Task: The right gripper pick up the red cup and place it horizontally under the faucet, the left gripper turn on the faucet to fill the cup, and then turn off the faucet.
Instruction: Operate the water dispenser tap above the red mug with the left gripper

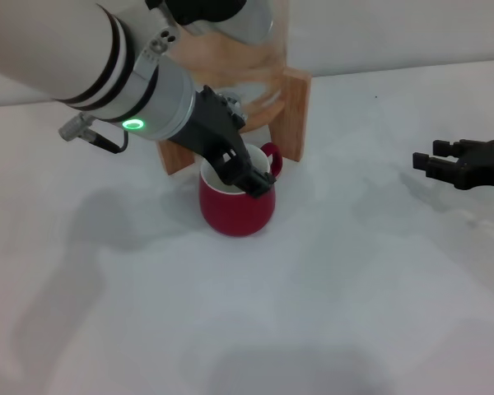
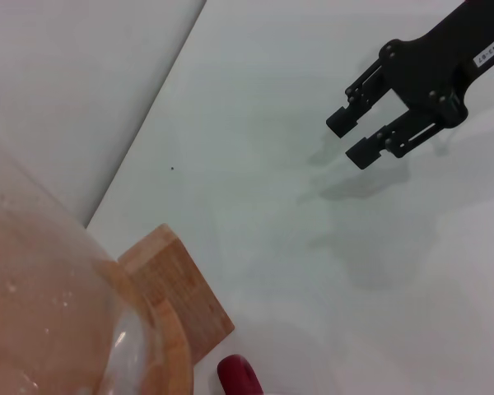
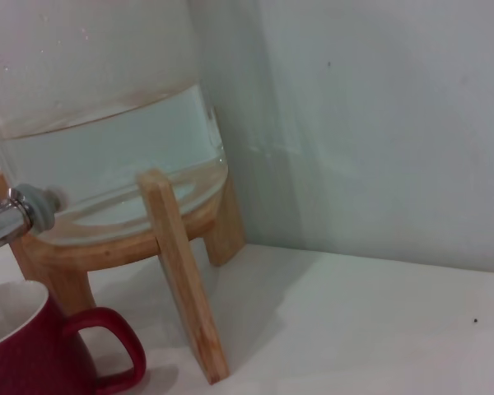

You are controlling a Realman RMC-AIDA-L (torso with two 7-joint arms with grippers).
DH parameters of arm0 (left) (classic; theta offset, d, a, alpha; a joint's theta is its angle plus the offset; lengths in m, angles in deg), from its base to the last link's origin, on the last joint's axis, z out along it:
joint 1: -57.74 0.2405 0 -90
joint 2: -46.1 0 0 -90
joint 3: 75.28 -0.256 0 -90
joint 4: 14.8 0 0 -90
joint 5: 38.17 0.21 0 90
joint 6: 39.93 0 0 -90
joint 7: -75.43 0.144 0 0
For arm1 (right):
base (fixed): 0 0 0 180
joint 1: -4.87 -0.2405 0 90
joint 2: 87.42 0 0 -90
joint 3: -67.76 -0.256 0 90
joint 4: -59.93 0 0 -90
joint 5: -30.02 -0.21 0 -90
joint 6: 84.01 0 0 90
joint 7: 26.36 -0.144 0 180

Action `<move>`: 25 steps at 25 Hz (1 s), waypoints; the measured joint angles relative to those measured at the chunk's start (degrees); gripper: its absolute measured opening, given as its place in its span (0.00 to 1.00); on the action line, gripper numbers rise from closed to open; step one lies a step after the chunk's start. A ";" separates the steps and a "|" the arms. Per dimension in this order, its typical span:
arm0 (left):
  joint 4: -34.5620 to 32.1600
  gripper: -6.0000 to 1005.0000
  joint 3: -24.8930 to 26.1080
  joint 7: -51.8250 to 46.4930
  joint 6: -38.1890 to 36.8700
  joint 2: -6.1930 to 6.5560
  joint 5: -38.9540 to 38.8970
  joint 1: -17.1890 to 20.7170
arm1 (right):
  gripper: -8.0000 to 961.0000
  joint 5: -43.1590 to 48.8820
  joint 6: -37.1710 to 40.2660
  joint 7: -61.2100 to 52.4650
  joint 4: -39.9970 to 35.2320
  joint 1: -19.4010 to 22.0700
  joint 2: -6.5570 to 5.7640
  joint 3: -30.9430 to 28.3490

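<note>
You see the left pincer (image 1: 251, 183) over the red cup (image 1: 235, 210), grip unreadable; right pincer (image 1: 424, 163) gapes narrowly, well right of cup

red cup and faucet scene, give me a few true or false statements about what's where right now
1. The red cup stands upright on the table in front of the wooden stand. True.
2. The right pincer is holding the cup. False: it hangs open over the table, well away from the cup.
3. The left pincer is over the cup's mouth, by the stand. True.
4. The glass jar is empty. False: the right wrist view shows water in it.
5. The cup lies on its side. False: it is upright, handle toward the stand.
</note>
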 joint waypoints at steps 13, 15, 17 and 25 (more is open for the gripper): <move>-0.36 0.87 -0.17 -0.48 1.25 -0.04 -0.17 0.51 | 0.51 0.00 -0.01 -0.14 0.00 -0.06 -0.09 0.00; -0.48 0.87 -0.06 -0.55 1.26 -0.03 -0.12 0.53 | 0.51 0.00 -0.02 -0.15 0.00 -0.07 -0.09 0.00; -0.55 0.87 -0.04 -0.58 1.25 -0.06 -0.06 0.53 | 0.51 0.00 -0.02 -0.16 0.00 -0.07 -0.09 0.00; -0.60 0.87 -0.08 -1.71 0.91 -0.06 0.27 0.29 | 0.51 0.00 -0.03 -0.17 0.00 0.17 -0.09 0.00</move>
